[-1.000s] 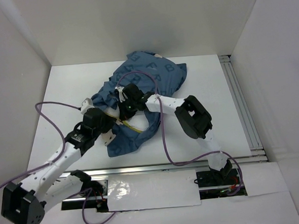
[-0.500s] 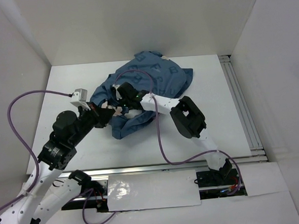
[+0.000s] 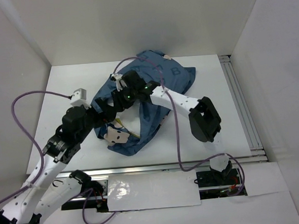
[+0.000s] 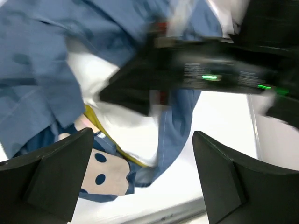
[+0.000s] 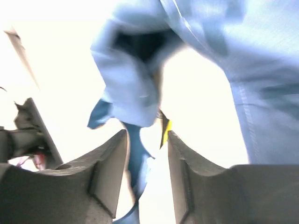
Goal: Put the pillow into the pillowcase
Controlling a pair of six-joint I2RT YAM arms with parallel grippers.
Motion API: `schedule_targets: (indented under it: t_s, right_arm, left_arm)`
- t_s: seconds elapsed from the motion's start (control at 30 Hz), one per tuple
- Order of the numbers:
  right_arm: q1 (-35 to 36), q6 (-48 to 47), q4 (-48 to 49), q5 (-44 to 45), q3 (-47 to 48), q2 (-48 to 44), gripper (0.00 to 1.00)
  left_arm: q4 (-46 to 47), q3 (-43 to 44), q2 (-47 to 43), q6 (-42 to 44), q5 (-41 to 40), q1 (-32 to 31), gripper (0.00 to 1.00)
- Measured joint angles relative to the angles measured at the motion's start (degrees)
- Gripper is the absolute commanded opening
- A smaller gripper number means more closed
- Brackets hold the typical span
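Observation:
The dark blue pillowcase lies bunched in the middle of the table, and a cartoon face patch shows at its near end. The white pillow with yellow piping peeks out of the case's mouth. My left gripper hangs wide open over that mouth with nothing between its fingers. My right gripper sits just beyond it, jaws parted. A loose strip of blue fabric lies below the right fingers. A bit of yellow piping shows beside it.
White walls close in the table on the left, back and right. An aluminium rail runs along the right side, another along the near edge. Purple cables loop from both arms. The right arm crosses the left wrist view.
Both grippers were shut and now stand open. The left arm has risen. The pillowcase has spread toward the near edge, showing the face patch and piping.

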Motion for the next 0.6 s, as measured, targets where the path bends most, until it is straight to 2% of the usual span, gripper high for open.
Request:
schedule_targets:
  t_s: [0.03,0.1,0.27,0.4,0.5,0.57,0.6]
  right_arm:
    - [-0.2,-0.17,-0.04,-0.04,0.0,-2.1,0.48]
    - [-0.61,-0.5,-0.44,0.15,0.0,-6.16,0.56]
    - [-1.2,-1.33,-0.44,2.51,-1.7,-15.72,0.56]
    - [-1.27,-1.55,-0.57,4.72,-6.95,-20.61,0.55]
    - [-1.22,-2.82,-0.7,5.55,-11.67,-21.66,0.49]
    - [-1.11,-4.09,-0.98,5.64,-16.04,-22.14,0.49]
    - [-0.96,-4.66,-1.36,5.7,-18.1,-22.29,0.49]
  left_arm:
    - [-0.85,0.0,-1.53,-0.55,-1.55,0.0,1.0]
    - [-2.56,0.0,-4.44,-1.7,-4.39,0.0,1.0]
    - [-8.48,1.22,-6.82,-4.44,-12.02,0.02,1.0]
    - [-11.47,5.18,1.38,-5.64,-14.73,0.04,1.0]
    - [-12.52,7.8,10.97,-5.9,-15.34,0.37,1.0]
    - [-12.31,8.9,18.1,-5.7,-15.32,1.2,1.0]
    - [-12.39,9.2,21.14,-5.68,-15.34,1.92,0.96]
